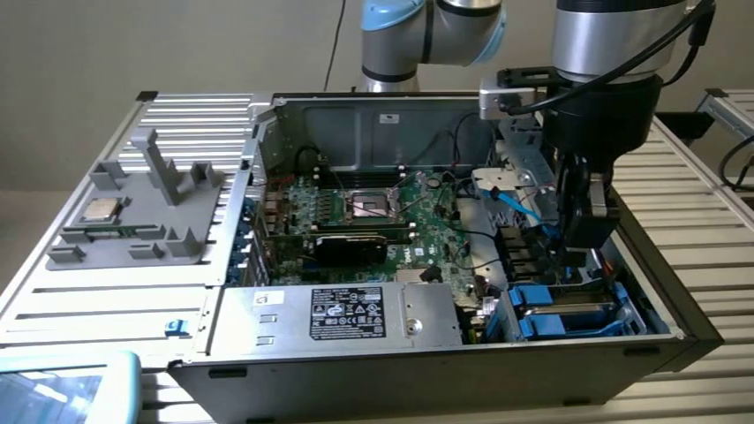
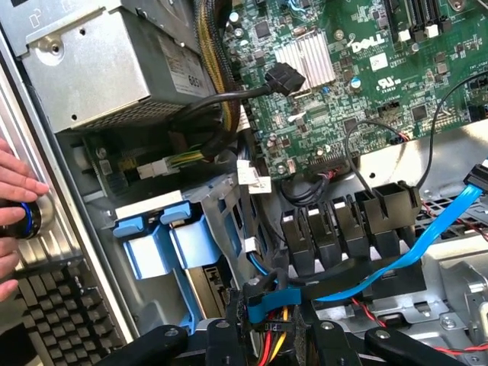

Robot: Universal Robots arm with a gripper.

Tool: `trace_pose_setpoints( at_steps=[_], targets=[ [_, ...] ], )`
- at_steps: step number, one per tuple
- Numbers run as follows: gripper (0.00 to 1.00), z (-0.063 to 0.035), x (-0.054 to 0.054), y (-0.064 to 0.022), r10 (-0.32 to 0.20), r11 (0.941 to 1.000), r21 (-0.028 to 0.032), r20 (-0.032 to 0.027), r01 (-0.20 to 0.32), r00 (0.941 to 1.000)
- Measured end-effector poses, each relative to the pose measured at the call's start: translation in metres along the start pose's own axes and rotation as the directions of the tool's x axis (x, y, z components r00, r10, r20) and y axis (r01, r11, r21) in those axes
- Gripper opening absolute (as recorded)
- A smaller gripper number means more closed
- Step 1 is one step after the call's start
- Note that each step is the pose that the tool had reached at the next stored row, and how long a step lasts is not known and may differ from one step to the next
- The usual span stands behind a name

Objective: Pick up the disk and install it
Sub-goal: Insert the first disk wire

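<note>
The disk (image 1: 576, 306) seems to sit in the drive bay at the near corner of the computer case (image 1: 471, 375), on the exterior view's right. There it shows as a silver-grey strip framed by its blue carrier. In the wrist view two blue carrier ends (image 2: 164, 240) with tabs stand side by side in that bay. Which of them bears the disk cannot be told.

The hand (image 1: 585, 243) hangs inside the case, just behind the bay and apart from the carriers. Seen from the wrist, the hand (image 2: 274, 339) has its black fingers (image 2: 328, 337) standing partway apart, clamped on nothing that can be seen. A blue cable (image 2: 412, 252) runs into the gap below them, beside yellow and red wires (image 2: 273, 343). Whether the fingers touch these cannot be told.

The motherboard (image 2: 366, 84) and the power supply (image 2: 114, 69) lie beyond. A person's fingers (image 2: 19, 183) rest on a round knob with a blue ring (image 2: 29, 217) next to a keyboard (image 2: 61, 313). On the desk (image 1: 695, 265), at the exterior view's left, a grey tray (image 1: 141, 234) carries a CPU chip (image 1: 99, 210).
</note>
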State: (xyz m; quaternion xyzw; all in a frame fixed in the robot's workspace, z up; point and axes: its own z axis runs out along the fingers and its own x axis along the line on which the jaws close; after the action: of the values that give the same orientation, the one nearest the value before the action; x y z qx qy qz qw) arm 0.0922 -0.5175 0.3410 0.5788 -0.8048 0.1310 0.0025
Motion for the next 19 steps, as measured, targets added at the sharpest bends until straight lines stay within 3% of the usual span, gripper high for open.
trace_pose_setpoints(
  at_steps=[12, 13, 16, 19],
  targets=[
    [0.37, 0.0005, 0.0, 0.0001, 0.003, 1.0, 0.0025, 0.0004, -0.003, 1.0],
    [0.44, 0.0005, 0.0, 0.0001, 0.003, 1.0, 0.0028, 0.0006, -0.003, 1.0],
    [0.44, -0.0009, 0.0, -0.0003, 0.004, 1.0, 0.0086, 0.0026, -0.004, 1.0],
    [0.44, -0.0097, 0.001, -0.0032, 0.005, 0.9999, 0.0129, 0.0038, -0.005, 1.0]
  ],
)
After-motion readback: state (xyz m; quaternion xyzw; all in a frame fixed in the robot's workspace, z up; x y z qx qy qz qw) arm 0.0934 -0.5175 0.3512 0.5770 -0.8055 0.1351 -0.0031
